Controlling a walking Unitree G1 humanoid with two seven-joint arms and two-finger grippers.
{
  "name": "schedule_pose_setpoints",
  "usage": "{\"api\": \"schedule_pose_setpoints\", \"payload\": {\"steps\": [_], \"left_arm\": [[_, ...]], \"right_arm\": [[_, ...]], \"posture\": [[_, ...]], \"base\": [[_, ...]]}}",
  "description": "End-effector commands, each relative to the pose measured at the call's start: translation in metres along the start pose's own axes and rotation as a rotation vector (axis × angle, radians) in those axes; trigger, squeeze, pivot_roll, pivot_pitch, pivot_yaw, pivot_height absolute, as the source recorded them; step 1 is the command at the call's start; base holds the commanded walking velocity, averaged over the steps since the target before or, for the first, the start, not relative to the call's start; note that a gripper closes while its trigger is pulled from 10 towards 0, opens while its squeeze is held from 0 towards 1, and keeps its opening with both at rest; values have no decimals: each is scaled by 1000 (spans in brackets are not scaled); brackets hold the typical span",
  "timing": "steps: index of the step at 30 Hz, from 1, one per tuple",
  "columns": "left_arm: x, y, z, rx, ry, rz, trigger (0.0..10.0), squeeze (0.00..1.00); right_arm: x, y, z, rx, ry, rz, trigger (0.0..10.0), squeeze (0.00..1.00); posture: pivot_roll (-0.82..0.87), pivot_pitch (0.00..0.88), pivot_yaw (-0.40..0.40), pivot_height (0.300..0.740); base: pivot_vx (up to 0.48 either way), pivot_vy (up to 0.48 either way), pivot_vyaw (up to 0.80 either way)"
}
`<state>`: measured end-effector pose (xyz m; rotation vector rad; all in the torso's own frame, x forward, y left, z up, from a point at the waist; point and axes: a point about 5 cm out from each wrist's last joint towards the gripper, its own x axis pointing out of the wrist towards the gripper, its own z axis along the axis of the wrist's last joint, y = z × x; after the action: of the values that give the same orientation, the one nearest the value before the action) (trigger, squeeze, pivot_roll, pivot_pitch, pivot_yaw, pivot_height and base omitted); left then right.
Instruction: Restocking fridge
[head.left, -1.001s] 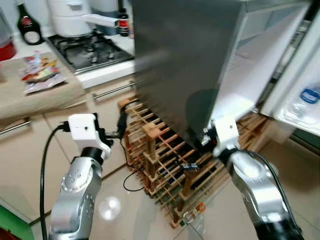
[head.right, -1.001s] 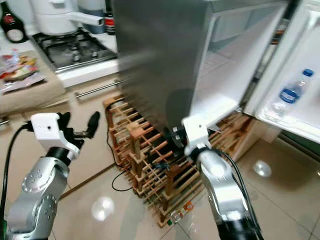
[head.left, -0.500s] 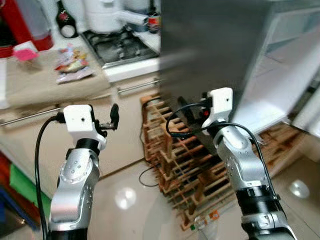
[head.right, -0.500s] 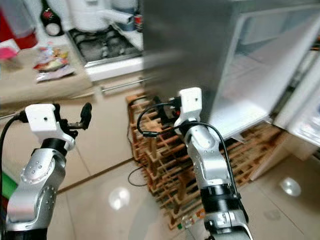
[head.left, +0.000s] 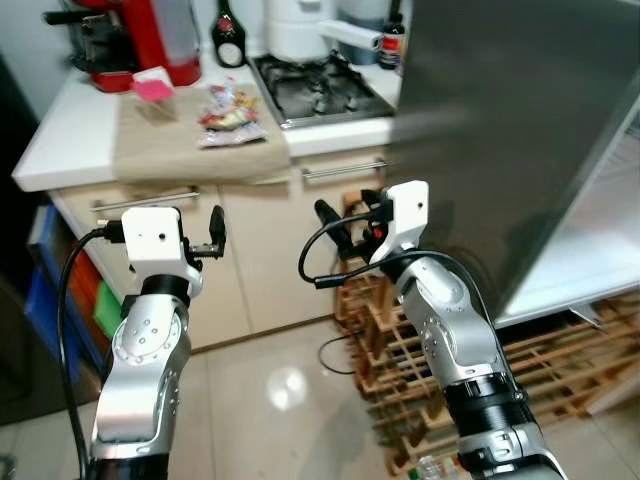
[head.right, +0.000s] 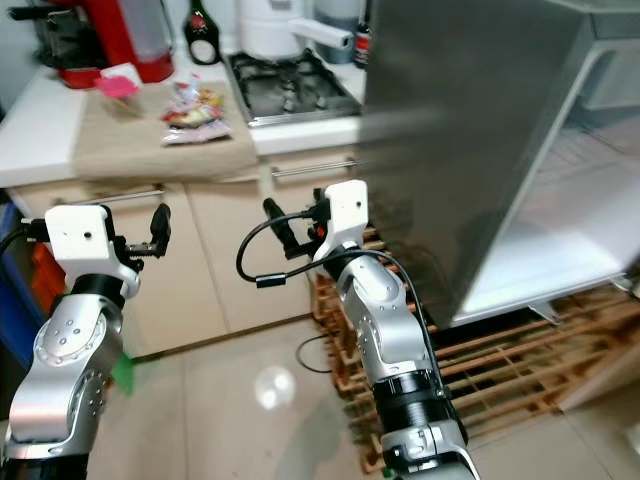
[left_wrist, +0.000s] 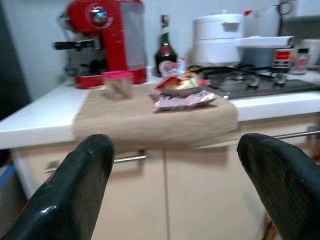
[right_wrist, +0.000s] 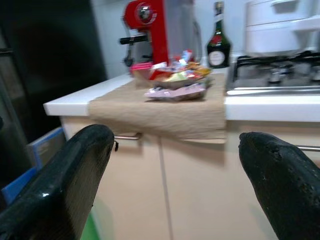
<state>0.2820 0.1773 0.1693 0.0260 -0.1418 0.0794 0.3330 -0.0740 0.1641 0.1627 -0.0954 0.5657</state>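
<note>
The grey fridge (head.left: 520, 130) stands at the right, its white inside (head.right: 590, 210) showing past the open front. A pile of snack packets (head.left: 228, 112) lies on a beige cloth (head.left: 180, 150) on the counter. My left gripper (left_wrist: 175, 190) is held up in front of the cabinet doors, open and empty, facing the counter. My right gripper (right_wrist: 175, 195) is raised beside the fridge's corner, open too, with nothing between its fingers (head.left: 325, 214). Both wrist views look at the snack packets (left_wrist: 182, 90) from just above counter height.
A red coffee machine (head.left: 150, 40), a dark bottle (head.left: 228, 25), a white cooker (head.left: 300, 25) and a gas hob (head.left: 320, 90) line the counter. A wooden wine rack (head.left: 500, 370) sits low by the fridge, with a black cable on the floor. Blue and green items (head.left: 60, 290) stand at the left.
The camera has swung left: the fridge door with the water bottle has left the picture, the counter and coffee machine have come in. My right arm has risen from the wine rack to chest height.
</note>
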Motion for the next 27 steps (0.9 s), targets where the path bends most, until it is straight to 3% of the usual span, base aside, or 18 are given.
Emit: {"api": "schedule_pose_setpoints", "payload": {"steps": [1,8,14,18,27], "left_arm": [[0,-3,2,-1,-6,-2,10000,0],[1,-3,0,16,4,-7,10000,0],[5,-6,7,35,-30,-20,10000,0],[9,-10,10,70,-51,-53,10000,0],[14,-6,18,42,-85,-45,10000,0]], "right_arm": [[-3,-2,-1,1,-9,4,10000,0],[-3,-3,-4,-6,-4,-28,10000,0],[0,-7,0,-39,-14,-92,10000,0],[-2,-17,2,-66,-31,-181,10000,0],[-2,-16,1,-77,-38,-196,10000,0]], "posture": [[-57,0,21,740],[-48,0,14,740],[-52,0,12,740],[-59,0,14,740],[-49,0,18,740]], "base": [[0,0,594],[0,0,588],[0,0,0],[444,0,0],[451,0,0]]}}
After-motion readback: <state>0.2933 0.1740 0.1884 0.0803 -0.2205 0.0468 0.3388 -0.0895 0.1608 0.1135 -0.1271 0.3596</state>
